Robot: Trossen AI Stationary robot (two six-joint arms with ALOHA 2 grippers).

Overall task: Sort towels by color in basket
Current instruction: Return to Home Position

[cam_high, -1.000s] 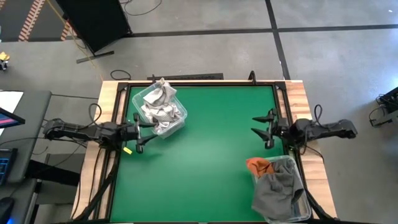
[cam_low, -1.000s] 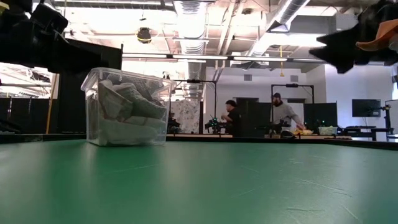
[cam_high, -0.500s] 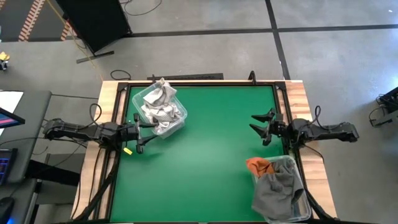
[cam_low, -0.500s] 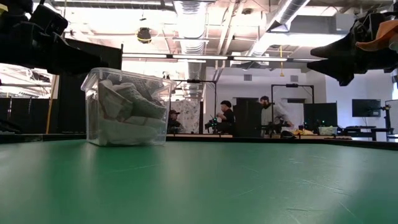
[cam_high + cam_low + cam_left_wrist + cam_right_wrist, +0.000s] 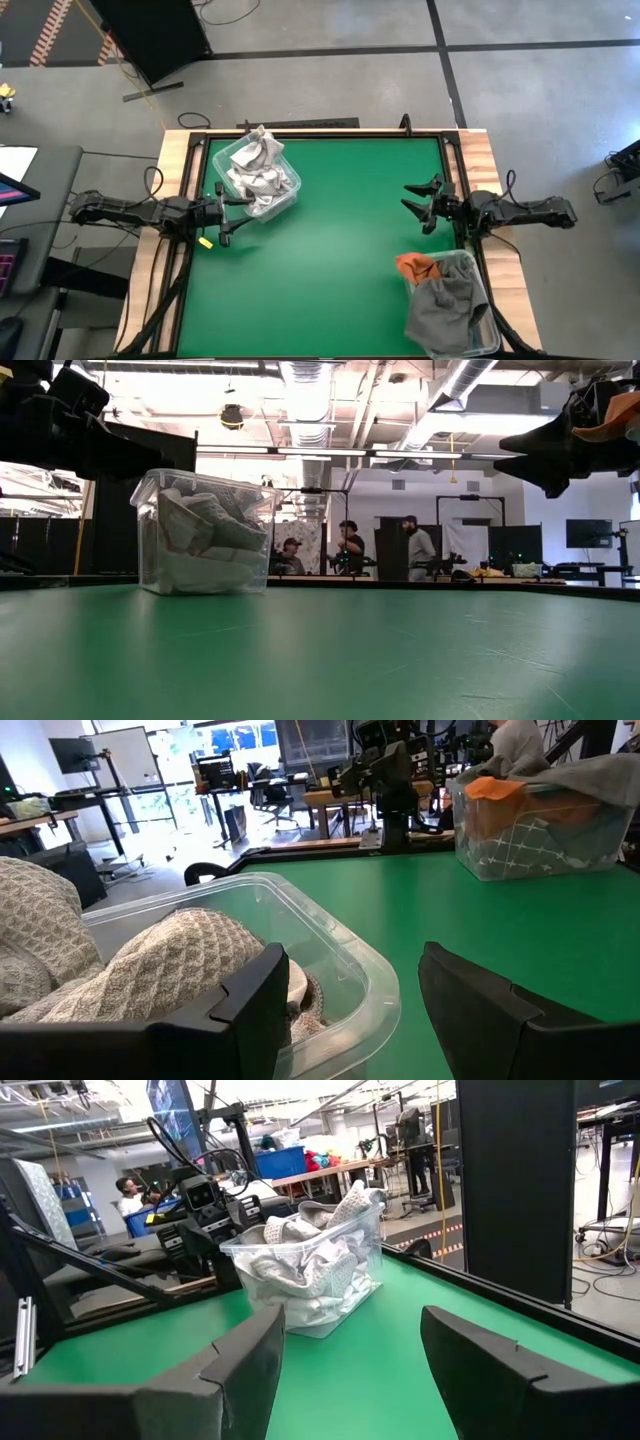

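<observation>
**Both arms at the table edges, towels binned**

- Landmark: green table (image 5: 340, 250).
- Left gripper (image 5: 224, 213): just inside the table's left edge, about halfway along it. Fingers wide apart, nothing between them. Left wrist view shows the clear rim right under the fingers.
- Right gripper (image 5: 406, 199): just inside the table's right edge, raised above the surface in the low view. Fingers spread apart, nothing held.
- Clear bin A (image 5: 335, 945): on the table's left half, toward the far edge, just beside the left gripper. Heaped above the rim with pale towels (image 5: 258, 172), waffle-textured, light grey to white.
- Clear bin B (image 5: 495, 342): at the table's near right corner.
  - Dark grey towel (image 5: 445, 305) drapes over most of its top and hangs over the side.
  - Rust orange towel (image 5: 415, 266) sits at the end nearer the table's centre.
  - White grid-lined towel (image 5: 540, 845) shows through the wall.
- Table between the bins is bare green.
- People (image 5: 350, 547) stand in the room beyond the table's far edge.
</observation>
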